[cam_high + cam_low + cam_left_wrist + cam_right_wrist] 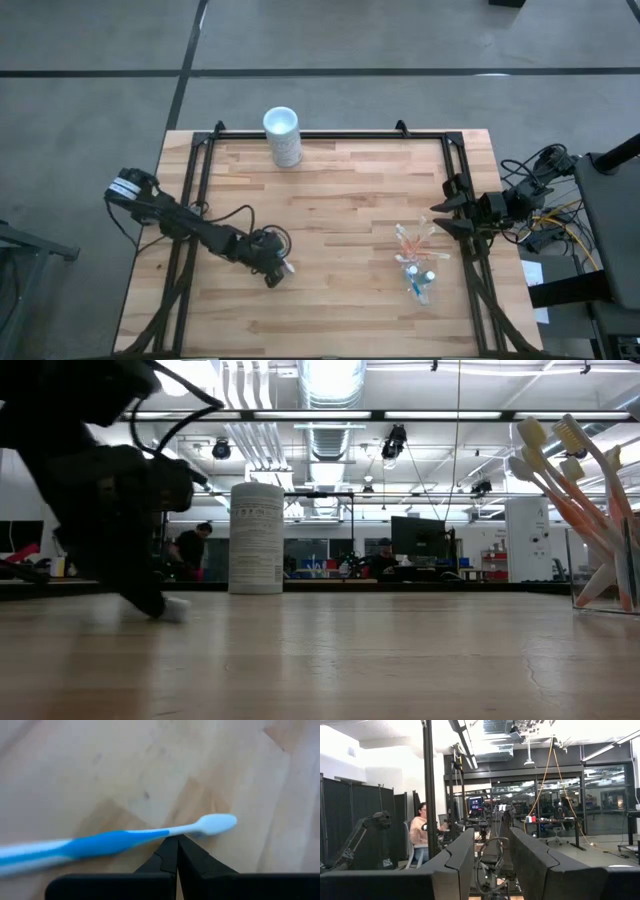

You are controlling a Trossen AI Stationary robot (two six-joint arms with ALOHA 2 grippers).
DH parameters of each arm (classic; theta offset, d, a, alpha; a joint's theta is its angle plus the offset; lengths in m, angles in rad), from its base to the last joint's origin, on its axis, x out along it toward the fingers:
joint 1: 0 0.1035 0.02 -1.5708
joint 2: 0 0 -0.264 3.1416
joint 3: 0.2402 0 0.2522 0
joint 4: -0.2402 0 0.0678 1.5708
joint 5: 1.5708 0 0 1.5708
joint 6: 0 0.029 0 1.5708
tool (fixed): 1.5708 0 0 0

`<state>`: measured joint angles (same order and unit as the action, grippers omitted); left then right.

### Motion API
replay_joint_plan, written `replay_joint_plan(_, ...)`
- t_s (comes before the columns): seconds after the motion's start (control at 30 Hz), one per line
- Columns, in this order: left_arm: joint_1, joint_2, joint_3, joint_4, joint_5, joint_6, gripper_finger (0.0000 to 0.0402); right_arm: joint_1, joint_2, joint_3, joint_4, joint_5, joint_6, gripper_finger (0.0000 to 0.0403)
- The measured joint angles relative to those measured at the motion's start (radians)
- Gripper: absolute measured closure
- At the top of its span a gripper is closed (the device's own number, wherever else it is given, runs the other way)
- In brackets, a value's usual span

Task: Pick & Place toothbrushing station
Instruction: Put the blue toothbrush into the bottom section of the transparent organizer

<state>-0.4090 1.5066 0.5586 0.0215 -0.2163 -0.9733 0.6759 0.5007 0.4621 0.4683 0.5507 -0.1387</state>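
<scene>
A blue-and-white toothbrush (110,842) lies across the tips of my left gripper (177,842), which is shut on it low over the table's left half (274,272). The brush's white head (288,267) sticks out past the fingers. The clear cup (420,282) stands at the right with orange-and-white toothbrushes (570,490) leaning out of it. My right gripper (490,865) is raised over the table's right side, open, with nothing between its fingers. My left gripper pinches the toothbrush's thin white neck (182,830), just behind the head, between its two fingertips. The fingers slant down from the table's left side and lie across the brush. The blue handle runs back beside the fingers. The white head (172,610) is at table height.
A tall opaque white cup (282,135) stands at the table's far edge. A dark frame (330,137) runs along the far, left and right sides of the wooden top. People sit in the room beyond the table.
</scene>
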Motion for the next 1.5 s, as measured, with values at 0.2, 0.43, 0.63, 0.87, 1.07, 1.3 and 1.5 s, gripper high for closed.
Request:
replay_joint_plan(0.2,0.073,0.026,0.046,-0.011,-0.002,0.128,0.0398,0.0,0.0,0.0,0.0,0.0,0.0,0.0277)
replay_joint_plan(0.43,0.162,0.091,0.096,0.034,-0.002,0.213,0.0398,0.0,0.0,0.0,0.0,0.0,0.0,0.0273)
replay_joint_plan(0.63,0.222,0.167,0.169,0.049,-0.001,0.304,0.0398,0.0,0.0,0.0,0.0,0.0,0.0,0.028)
replay_joint_plan(0.87,0.278,0.267,0.282,0.05,-0.002,0.395,0.0398,0.0,0.0,0.0,0.0,0.0,0.0,0.0289)
replay_joint_plan(1.07,0.311,0.318,0.361,0.05,-0.004,0.428,0.0399,0.0,0.0,0.0,0.0,0.0,0.0,0.0285)
replay_joint_plan(1.3,0.338,0.329,0.38,0.061,-0.006,0.441,0.0399,0.0,0.0,0.0,0.0,0.0,0.0,0.0277)
replay_joint_plan(1.5,0.342,0.282,0.378,0.002,0.006,0.448,0.0399,0.0,0.0,0.0,0.0,0.0,0.0,0.0277)
